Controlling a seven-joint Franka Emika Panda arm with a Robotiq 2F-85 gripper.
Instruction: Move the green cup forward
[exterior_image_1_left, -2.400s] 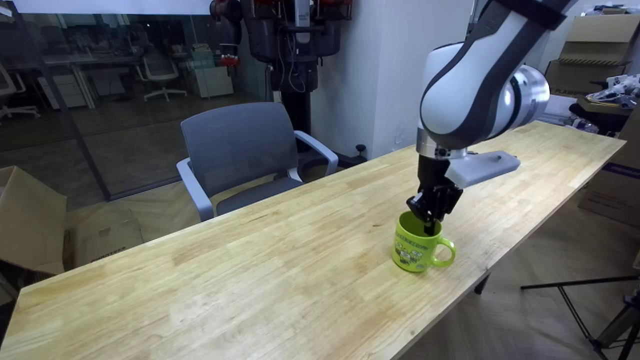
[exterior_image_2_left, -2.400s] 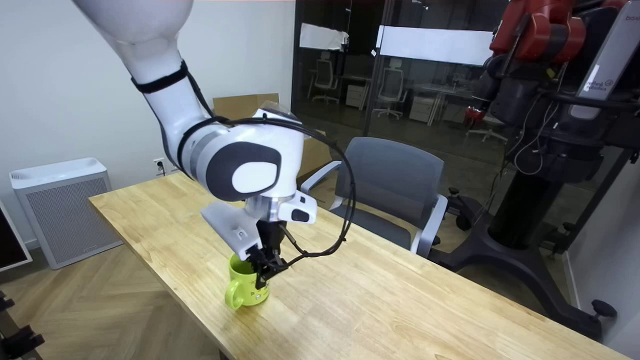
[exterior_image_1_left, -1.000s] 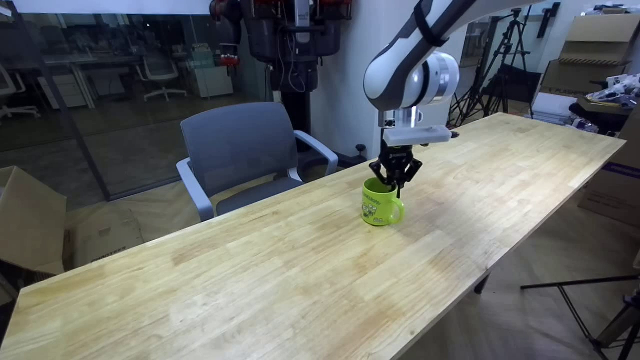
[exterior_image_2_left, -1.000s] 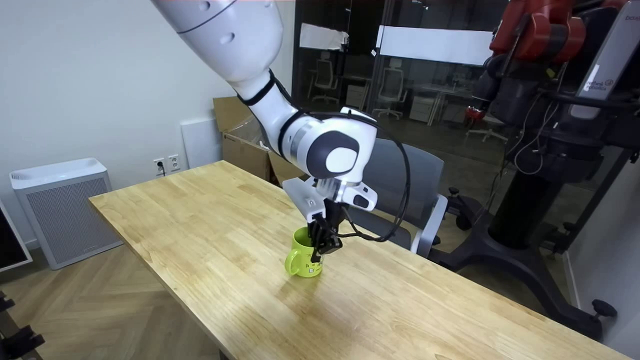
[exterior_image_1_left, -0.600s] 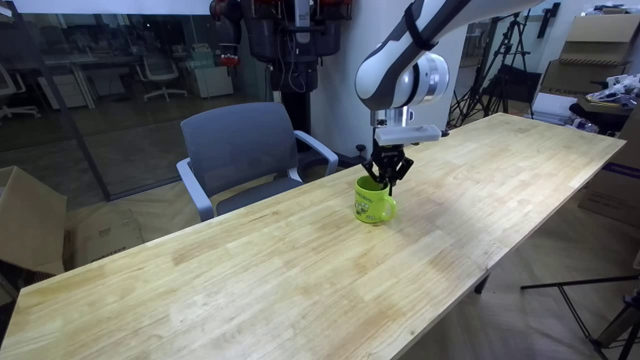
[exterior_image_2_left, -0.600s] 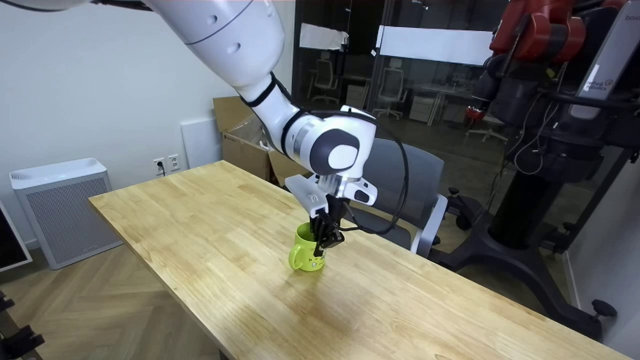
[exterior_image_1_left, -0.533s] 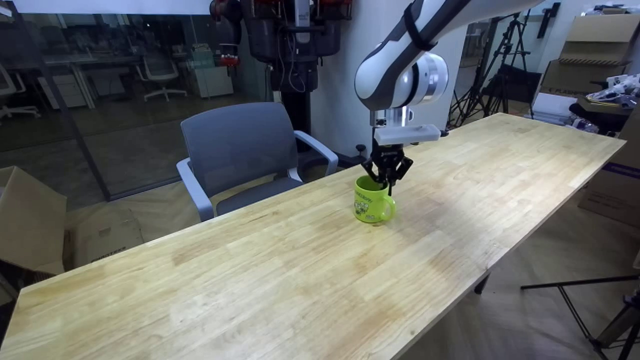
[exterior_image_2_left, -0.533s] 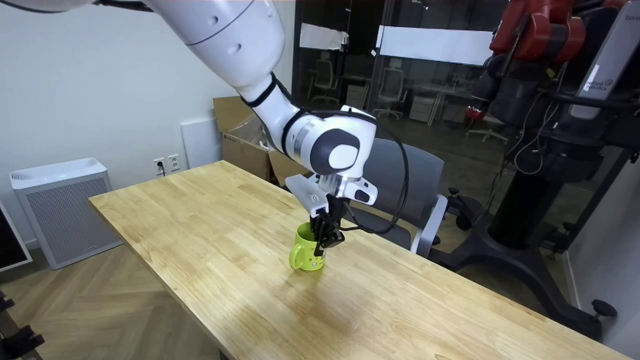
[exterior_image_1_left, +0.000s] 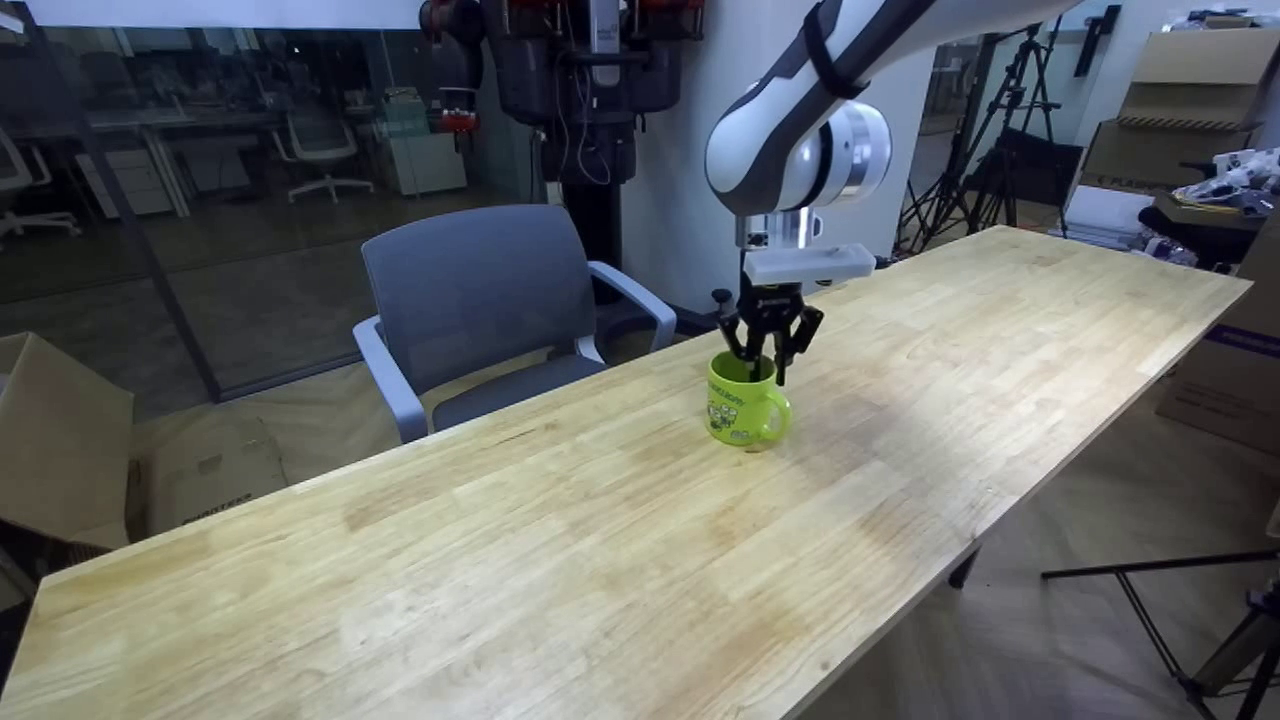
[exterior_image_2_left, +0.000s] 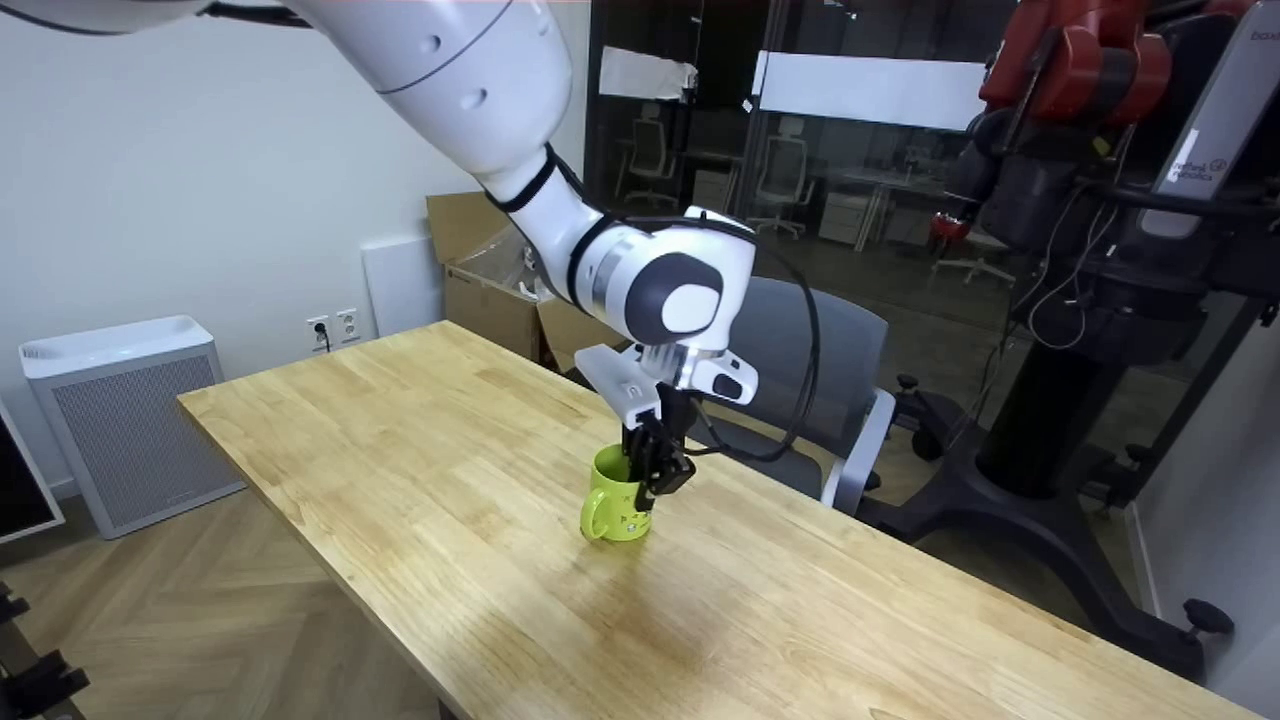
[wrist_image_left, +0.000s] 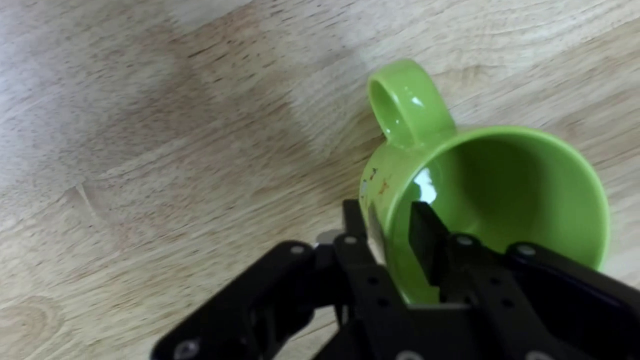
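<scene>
The green cup (exterior_image_1_left: 735, 412) stands upright on the wooden table, near the long edge on the chair's side. It also shows in an exterior view (exterior_image_2_left: 612, 512), with its loop handle toward the opposite long edge. In the wrist view the cup (wrist_image_left: 520, 190) lies right of centre, its inside visible. My gripper (exterior_image_1_left: 768, 378) is above the cup with its fingers parted. In the wrist view my gripper (wrist_image_left: 385, 212) straddles the rim: one finger is inside the cup, the other outside. A gap shows between the inner finger and the wall. The outer finger is close to the outside; contact cannot be told.
The wooden table (exterior_image_1_left: 500, 560) is long and narrow. A grey chair (exterior_image_1_left: 490, 300) stands against its long edge, close to the cup. A red and black robot (exterior_image_2_left: 1080, 180) stands behind the chair. Cardboard boxes (exterior_image_2_left: 495, 305) stand beyond a table end.
The cup, gripped at its rim, has moved across the table toward the chair's side. Within the last half second the fingers have parted at the rim, and the cup has stayed almost in place.
</scene>
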